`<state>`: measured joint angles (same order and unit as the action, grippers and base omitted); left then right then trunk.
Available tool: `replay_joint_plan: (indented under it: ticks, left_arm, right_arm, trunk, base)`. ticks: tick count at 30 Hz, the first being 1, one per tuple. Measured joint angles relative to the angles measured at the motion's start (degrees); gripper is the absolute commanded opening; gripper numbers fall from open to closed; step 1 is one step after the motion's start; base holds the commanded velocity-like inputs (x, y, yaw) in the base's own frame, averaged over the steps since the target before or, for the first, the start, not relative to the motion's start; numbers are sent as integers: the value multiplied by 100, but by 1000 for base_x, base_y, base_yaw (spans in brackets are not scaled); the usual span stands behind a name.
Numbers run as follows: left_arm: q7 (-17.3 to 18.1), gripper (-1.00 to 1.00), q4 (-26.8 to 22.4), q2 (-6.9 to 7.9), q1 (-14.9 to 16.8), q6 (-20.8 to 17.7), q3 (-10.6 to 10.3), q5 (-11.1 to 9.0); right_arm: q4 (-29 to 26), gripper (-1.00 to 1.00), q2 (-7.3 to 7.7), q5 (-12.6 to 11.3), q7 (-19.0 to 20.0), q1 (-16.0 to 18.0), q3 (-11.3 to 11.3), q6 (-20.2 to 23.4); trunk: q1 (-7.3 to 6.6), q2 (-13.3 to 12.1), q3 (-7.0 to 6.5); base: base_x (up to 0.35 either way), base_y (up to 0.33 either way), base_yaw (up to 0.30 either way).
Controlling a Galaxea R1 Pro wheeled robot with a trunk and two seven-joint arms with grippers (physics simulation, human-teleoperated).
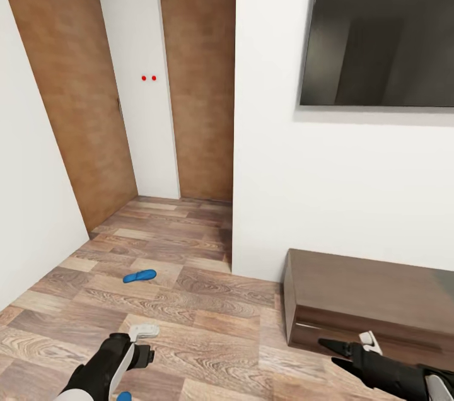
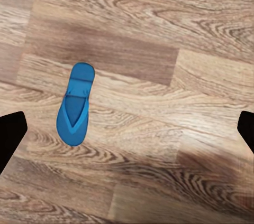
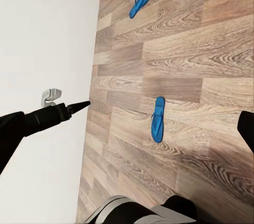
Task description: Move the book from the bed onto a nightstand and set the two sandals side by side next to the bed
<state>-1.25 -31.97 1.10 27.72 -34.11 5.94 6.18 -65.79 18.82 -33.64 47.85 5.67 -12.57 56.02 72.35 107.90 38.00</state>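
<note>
A: Where r the sandals?

B: Both on the wood floor. One sandal lies flat right under the left gripper, fingers wide apart, holding nothing. The other sandal is farther off, near the hallway doors.

A: Hard to grab?

B: Prob light and bendy, but thin and flat. Pinch across an edge, or the strap.

A: Right gripper?

B: Fingers apart too, empty. It hangs by the dark cabinet, which is close, so watch it.
</note>
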Motion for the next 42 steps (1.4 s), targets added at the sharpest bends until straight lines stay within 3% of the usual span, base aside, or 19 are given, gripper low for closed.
replay_joint_plan:
  ticks: [5,21,23,25,27,36,42]
  left_arm:
    - [-1,100,-2,8,-11,34,1,1]
    - [-1,100,1,36,-14,103,9,14]
    - [-2,100,3,65,-14,179,9,17]
    - [-12,100,6,243,-14,343,11,25]
    - [-18,100,11,332,-25,432,10,14]
    - [-38,100,22,520,-48,714,13,18]
    - [-40,100,23,563,-49,745,17,19]
  right_arm:
    - [-1,100,40,-103,12,0,-47,14]
    - [229,100,43,-109,-7,0,-96,8]
    - [261,100,43,-110,-5,0,-102,8]
    - [290,100,44,-110,-3,0,-111,9]
    - [298,100,43,-110,-3,0,-109,8]
    - [299,100,40,-110,-3,0,-108,8]
    - [301,100,35,-110,-8,0,-106,8]
  trunk:
    - [110,201,90]
    - [461,842,377]
    - [505,923,413]
    - [549,1003,449]
    - [593,1083,485]
    - [791,1444,646]
    - [923,1685,754]
  base:
    - [0,0,0]
    - [0,0,0]
    - [0,0,0]
    - [0,0,0]
    - [0,0,0]
    - [0,0,0]
    - [0,0,0]
